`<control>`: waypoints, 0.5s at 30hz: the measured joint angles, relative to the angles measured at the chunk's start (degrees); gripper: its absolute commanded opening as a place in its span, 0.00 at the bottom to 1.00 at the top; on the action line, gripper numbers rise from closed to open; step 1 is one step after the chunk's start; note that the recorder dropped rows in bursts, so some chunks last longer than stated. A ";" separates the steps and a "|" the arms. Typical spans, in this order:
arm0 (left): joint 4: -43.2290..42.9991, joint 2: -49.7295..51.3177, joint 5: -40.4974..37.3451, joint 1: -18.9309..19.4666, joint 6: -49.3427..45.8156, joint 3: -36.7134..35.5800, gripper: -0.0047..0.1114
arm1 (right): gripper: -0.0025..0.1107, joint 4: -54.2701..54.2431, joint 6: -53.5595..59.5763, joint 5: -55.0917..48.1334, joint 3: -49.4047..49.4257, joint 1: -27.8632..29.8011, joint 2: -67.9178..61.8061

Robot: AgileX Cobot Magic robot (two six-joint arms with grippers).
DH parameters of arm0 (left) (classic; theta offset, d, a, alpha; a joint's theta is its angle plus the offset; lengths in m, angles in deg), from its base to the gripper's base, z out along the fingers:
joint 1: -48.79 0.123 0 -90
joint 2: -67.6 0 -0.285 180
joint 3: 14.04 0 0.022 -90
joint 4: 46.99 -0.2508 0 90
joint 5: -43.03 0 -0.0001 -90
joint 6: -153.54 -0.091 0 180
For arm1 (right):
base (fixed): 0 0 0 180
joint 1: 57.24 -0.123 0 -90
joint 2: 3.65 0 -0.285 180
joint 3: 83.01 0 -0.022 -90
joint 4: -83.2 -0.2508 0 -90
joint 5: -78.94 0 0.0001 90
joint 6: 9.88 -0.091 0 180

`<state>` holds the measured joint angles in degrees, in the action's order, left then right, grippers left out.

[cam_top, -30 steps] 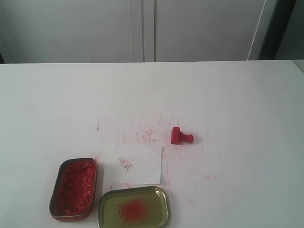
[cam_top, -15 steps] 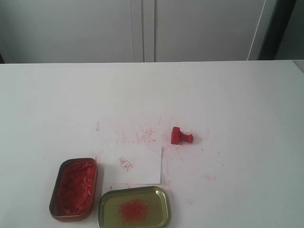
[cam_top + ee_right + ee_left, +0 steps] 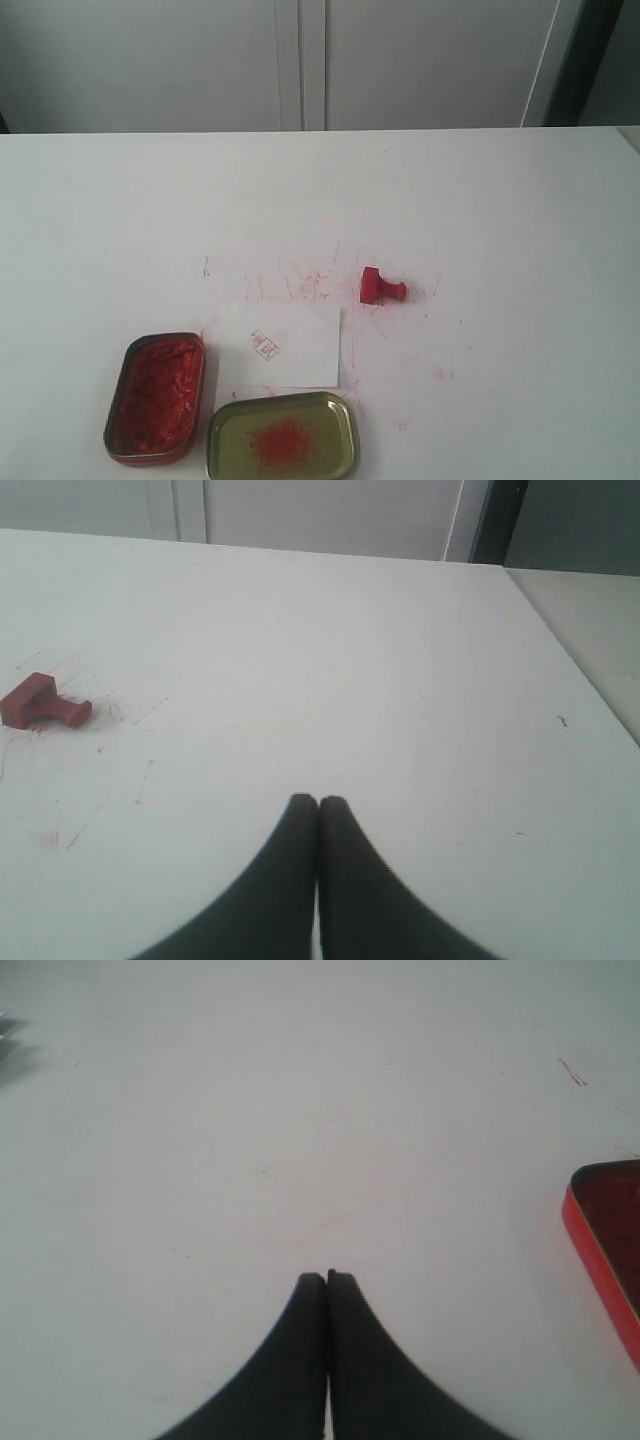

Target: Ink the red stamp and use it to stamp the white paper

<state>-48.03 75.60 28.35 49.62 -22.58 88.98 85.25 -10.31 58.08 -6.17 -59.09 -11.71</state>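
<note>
Lying tipped on the worktop (image 3: 500,200) just far-right of the white paper (image 3: 300,345), which bears a print, the red stamp (image 3: 381,287) is ungrasped and stamping is judged done, with the left gripper (image 3: 327,1278) and right gripper (image 3: 318,802) pressed together and to be spread for any further pick-up.

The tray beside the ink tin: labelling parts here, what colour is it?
The tray is yellow-gold with a central red smudge; best in the exterior view.
</note>
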 measured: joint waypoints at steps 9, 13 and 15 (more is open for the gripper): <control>0.00 0.00 0.00 0.00 0.00 0.00 0.04 | 0.02 0.00 0.00 0.00 0.12 0.00 0.00; 0.00 0.00 0.00 0.00 0.00 0.00 0.04 | 0.02 0.00 0.00 0.00 0.12 -0.10 0.00; 0.00 0.00 0.00 0.00 0.00 0.00 0.04 | 0.02 0.00 0.00 0.00 0.12 -0.48 0.00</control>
<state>-48.03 75.60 28.35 49.62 -22.58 88.98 85.25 -10.31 58.08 -6.05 -59.57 -11.71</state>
